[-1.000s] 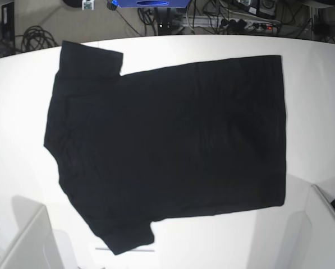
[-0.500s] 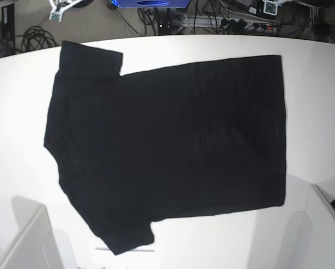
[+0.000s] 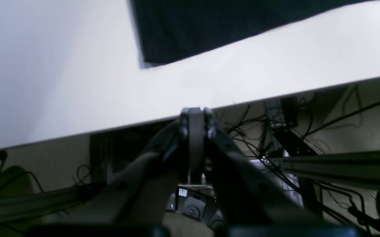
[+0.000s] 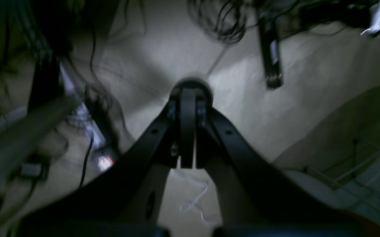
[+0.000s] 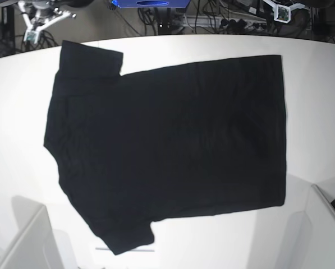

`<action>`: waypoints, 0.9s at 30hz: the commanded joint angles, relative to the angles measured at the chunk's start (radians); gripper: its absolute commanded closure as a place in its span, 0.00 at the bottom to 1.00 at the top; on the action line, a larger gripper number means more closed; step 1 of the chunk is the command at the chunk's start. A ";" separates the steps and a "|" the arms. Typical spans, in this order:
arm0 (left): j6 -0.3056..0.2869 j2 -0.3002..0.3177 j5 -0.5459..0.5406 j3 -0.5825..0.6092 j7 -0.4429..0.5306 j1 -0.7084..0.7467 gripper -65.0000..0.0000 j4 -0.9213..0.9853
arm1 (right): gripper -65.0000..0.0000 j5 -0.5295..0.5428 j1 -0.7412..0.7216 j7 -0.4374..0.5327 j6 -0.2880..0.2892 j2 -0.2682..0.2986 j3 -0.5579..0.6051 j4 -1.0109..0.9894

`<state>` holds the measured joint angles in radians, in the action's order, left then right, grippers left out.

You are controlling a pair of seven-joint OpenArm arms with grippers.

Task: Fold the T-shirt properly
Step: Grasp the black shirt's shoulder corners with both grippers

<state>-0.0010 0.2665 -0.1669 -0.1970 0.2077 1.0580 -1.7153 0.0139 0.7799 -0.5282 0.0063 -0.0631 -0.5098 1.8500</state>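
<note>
The white bench (image 5: 316, 89) has a curved far edge, with cables on the floor (image 5: 49, 25) behind it. 1 black T-shirt (image 5: 167, 145) lies flat and spread out directly on it, plain side up, sleeves toward the right arm's side. Its hem corner (image 3: 150, 57) lies just ahead of the left jaws, which sit off the bench edge.
</note>
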 commanded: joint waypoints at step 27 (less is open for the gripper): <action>0.006 0.052 -0.328 -0.009 0.016 -0.120 0.65 -0.004 | 0.50 0.676 -0.279 -0.287 -0.004 0.111 -0.068 0.129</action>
<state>0.0013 0.3161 -0.4904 -0.2024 0.1982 0.9237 -1.7100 0.6880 0.4999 -0.8352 -0.0006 0.0383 -0.5720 1.9648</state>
